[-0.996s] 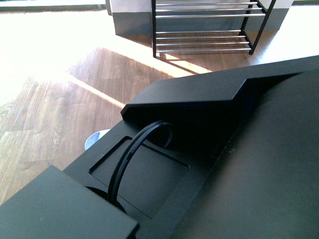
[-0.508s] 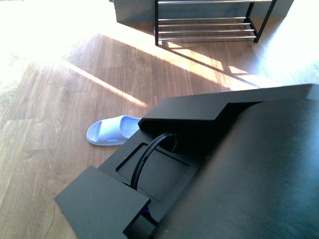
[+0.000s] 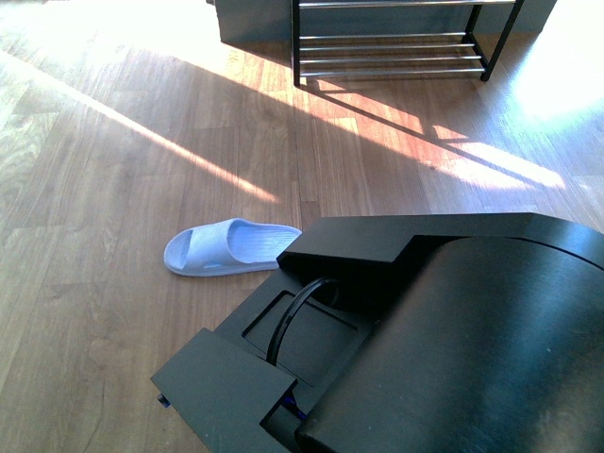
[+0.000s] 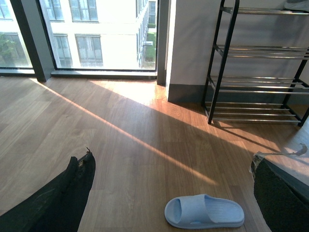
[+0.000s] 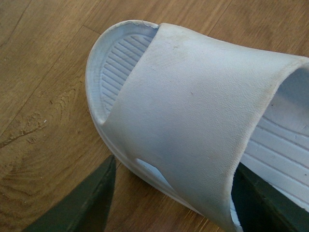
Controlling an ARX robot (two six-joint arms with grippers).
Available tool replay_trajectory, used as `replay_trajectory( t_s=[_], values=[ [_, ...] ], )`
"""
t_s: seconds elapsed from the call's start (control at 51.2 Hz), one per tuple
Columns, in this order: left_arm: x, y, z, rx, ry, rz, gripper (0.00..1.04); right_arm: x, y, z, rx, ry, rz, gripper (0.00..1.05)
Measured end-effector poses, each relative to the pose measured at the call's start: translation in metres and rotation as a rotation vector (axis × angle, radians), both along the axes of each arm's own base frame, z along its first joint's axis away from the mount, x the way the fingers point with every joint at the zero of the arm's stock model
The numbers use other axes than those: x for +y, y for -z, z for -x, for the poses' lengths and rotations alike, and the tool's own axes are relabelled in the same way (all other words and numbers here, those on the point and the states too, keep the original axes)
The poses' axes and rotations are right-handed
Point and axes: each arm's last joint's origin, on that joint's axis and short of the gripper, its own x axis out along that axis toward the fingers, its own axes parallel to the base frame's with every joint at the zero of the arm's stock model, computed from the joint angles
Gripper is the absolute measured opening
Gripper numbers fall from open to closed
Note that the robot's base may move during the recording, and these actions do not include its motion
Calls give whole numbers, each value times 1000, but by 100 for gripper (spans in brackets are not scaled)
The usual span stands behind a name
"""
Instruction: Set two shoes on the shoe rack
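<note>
My right claw [image 5: 174,193] stands apart, with one dark finger [image 5: 91,203] outside a pale blue slide [image 5: 193,106] and the other inside its opening. It is not yet clamped. The slide lies directly under the claw on the wooden floor [image 3: 113,189]. Only one side of the strap lies between the fingers, and closing would pinch that side from inside and outside. I cannot tell whether either finger touches the rubber. My left claw [image 4: 172,157] is also apart and holds nothing. It hangs well above the floor, so the right arm is the nearer one. In the front view a slide lies crosswise, toe toward my left, roughly parallel to the chrome bars of the shoe rack [image 3: 387,57]. The rack stands well apart, straight ahead. My left wrist view shows that slide with no claw at it, so this slide is not the one under my right claw. The upper tiers of the rack are cut off. No other shoe of the task shows in any view.
</note>
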Motion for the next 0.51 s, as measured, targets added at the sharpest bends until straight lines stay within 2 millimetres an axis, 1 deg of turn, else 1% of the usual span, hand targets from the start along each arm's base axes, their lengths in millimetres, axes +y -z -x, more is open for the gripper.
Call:
replay_trajectory(
  t_s=[0.117, 0.195, 0.234, 0.332, 0.449, 0.508],
  values=[
    [0, 0, 0, 0, 0, 0, 95, 1, 0, -1, -3, 2, 0, 43],
    [0, 0, 0, 0, 0, 0, 95, 0, 0, 0, -3, 2, 1, 32],
    [0, 0, 0, 0, 0, 0, 95, 0, -1, 0, -3, 1, 1, 29],
    [0, 0, 0, 0, 0, 0, 95, -1, -2, 1, -3, 2, 5, 15],
    [0, 0, 0, 0, 0, 0, 95, -3, -8, 2, -18, 16, 12, 2],
    [0, 0, 0, 0, 0, 0, 95, -3, -13, 2, -38, 33, 15, 2]
  ],
)
